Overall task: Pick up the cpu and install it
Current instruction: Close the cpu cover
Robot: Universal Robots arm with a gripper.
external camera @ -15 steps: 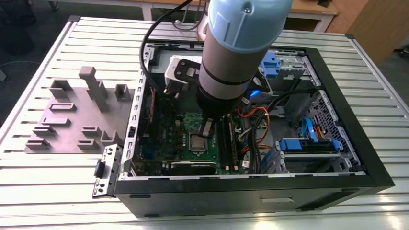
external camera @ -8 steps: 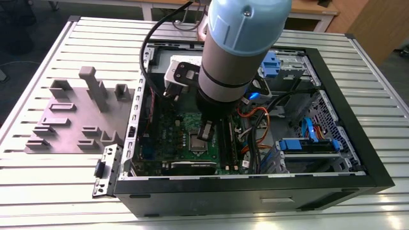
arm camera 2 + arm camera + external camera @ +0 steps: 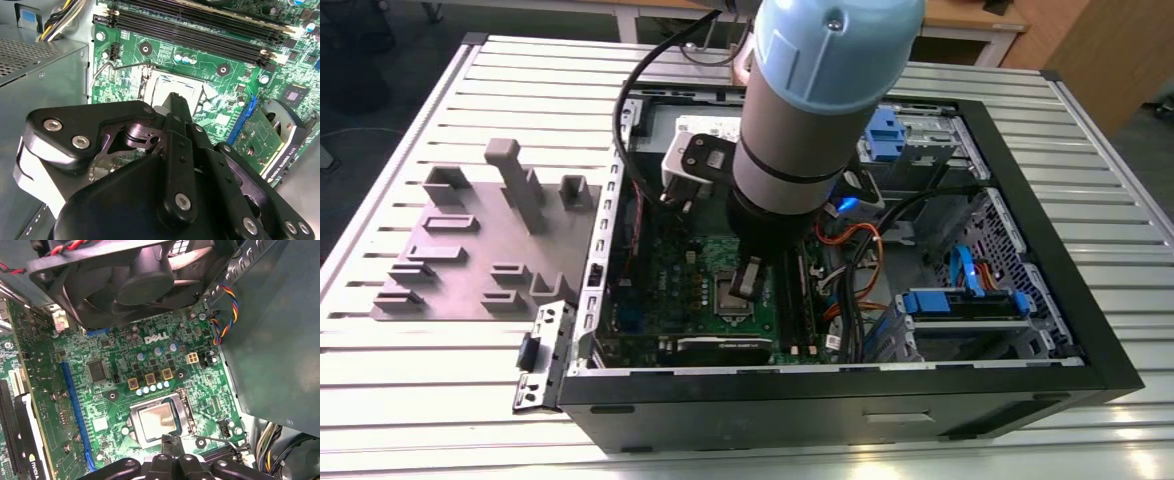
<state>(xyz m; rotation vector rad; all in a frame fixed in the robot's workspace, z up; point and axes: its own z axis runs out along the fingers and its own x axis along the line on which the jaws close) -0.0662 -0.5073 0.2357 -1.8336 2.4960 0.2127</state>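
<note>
Chip (image 3: pixel 157 421) sits flat in socket (image 3: pixel 186 416), gripper (image 3: pixel 170 452) just above, fingers look closed, empty; thin, light, fragile, edge-grip only

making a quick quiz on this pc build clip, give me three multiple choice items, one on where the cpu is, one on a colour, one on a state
1. Where is the cpu?
A. in the socket on the motherboard
B. on the grey fixture plate
C. on the bare table

2. What colour is the motherboard?
A. red
B. green
C. white

3. How is the computer case?
A. side panel on
B. open, insides showing
C. tipped upside down

Answers: 1 A, the first wrist view shows its metal top inside the socket frame, by the pincer. 2 B, green in both wrist views. 3 B, the exterior view looks straight in.
</note>
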